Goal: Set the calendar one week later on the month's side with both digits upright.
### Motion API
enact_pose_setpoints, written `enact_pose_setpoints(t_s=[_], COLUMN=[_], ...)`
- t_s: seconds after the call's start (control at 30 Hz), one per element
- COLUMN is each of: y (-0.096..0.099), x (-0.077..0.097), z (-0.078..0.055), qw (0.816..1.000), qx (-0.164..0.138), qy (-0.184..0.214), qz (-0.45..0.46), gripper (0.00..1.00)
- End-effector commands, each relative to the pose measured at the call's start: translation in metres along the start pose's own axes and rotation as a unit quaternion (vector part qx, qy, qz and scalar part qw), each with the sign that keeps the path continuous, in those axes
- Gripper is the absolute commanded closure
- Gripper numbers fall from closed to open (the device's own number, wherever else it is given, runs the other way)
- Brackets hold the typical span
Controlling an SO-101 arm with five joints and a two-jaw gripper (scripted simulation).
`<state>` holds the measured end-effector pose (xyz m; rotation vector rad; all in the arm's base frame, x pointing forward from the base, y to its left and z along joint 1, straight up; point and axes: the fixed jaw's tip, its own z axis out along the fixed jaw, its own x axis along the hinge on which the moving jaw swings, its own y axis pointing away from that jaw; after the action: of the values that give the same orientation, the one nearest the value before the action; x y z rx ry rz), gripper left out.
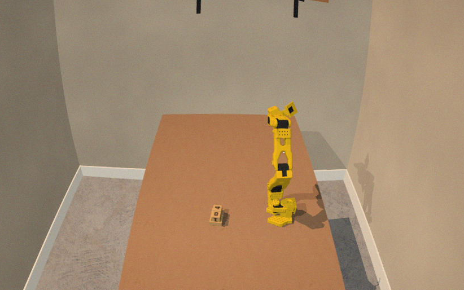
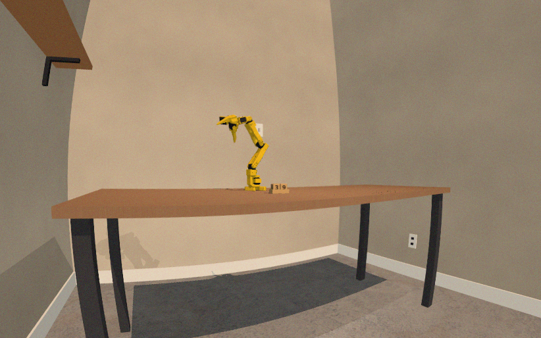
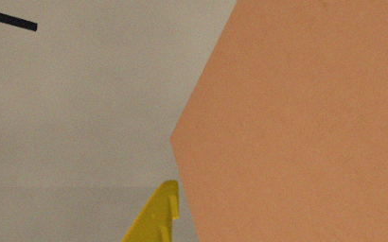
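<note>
Two light wooden cubes stand side by side in a small wooden tray [image 1: 215,224] [image 2: 279,191] on the table. The far cube [image 1: 217,207] [image 2: 276,187] has a 4 on top and shows a 3 to the exterior view. The near cube [image 1: 216,214] [image 2: 283,187] has an 8 on top and shows a 9 there. The near cube's end face carries a dark mark, too small to read. No month's name is legible. My gripper [image 2: 226,132] is wide open and empty, high above the table and far from the tray. One jaw tip shows in the wrist view.
The yellow arm's base [image 1: 280,220] [image 2: 255,188] stands on the table [image 1: 176,251] [image 2: 159,203], to the right of the tray in the top view. A wall shelf [image 2: 54,29] with black brackets hangs high up. The wrist view shows a table corner and the wall.
</note>
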<state>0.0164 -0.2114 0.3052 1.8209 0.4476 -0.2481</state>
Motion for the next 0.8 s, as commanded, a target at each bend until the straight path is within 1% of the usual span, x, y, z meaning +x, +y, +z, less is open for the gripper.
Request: enact_pose_setpoints(t_s=[0.0,0.4,0.77], y=[0.0,0.0,-0.002], x=[0.0,0.004,0.017], z=[-0.001,0.0,0.003], qw=[1.0,1.0,0.996], qx=[-0.001,0.0,0.002], qy=[0.001,0.01,0.037], qz=[-0.002,-0.023,-0.087], gripper=[0.0,0.01,0.03])
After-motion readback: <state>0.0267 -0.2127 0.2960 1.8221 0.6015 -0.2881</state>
